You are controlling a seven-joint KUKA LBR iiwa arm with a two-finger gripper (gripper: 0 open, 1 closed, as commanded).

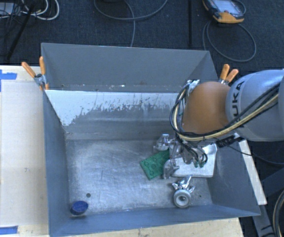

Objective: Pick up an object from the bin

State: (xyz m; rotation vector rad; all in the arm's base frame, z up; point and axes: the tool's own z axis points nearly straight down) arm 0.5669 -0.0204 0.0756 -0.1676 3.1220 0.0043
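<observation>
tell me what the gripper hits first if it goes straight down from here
Most likely the green piece, which lies right under the gripper. Depth is unclear from this angle, so it might land on the white plate beside it instead.

One grey metal bin (58, 147). Four loose things inside: one green flat piece (154, 166), one blue round cap (79, 208), one small silver wheel-like metal part (182, 197), one pale flat plate (207, 169) partly under the arm. One more silver metal bit (162, 143) beside the green piece; can't tell if it's loose or the robot's.
</observation>
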